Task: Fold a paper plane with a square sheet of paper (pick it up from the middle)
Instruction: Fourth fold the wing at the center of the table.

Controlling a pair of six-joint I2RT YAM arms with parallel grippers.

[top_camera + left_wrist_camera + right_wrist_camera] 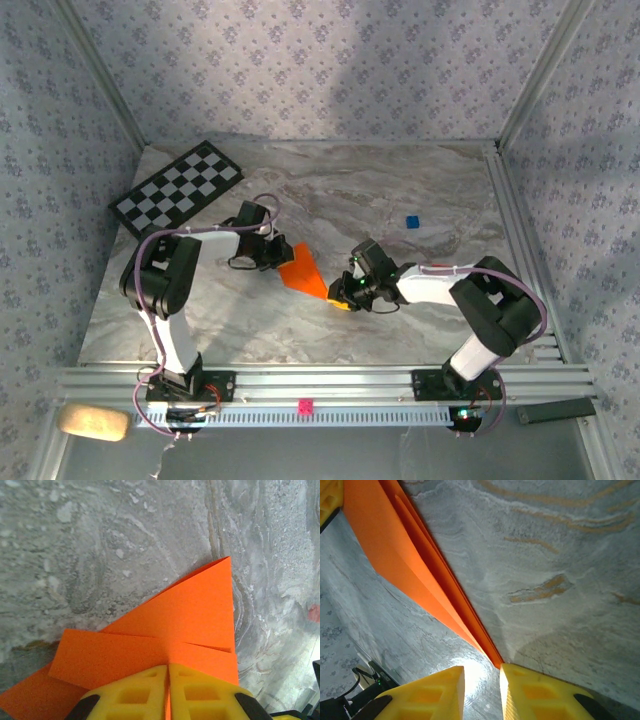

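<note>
Paper plane pinched in left hand; right hand slightly agape at its tip.

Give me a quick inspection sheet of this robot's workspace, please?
Surface: grey marble-look table.
Job's things: folded orange paper, pointed, between the hands.
Clutter: checkerboard far left; blue cube far right; pink cube on front rail; tan block near left corner.
Hands: left hand shut on the paper; right hand slightly open at the paper's tip.
Cables: purple cables in loose loops.
Surroundings: floral wallpaper walls.
</note>
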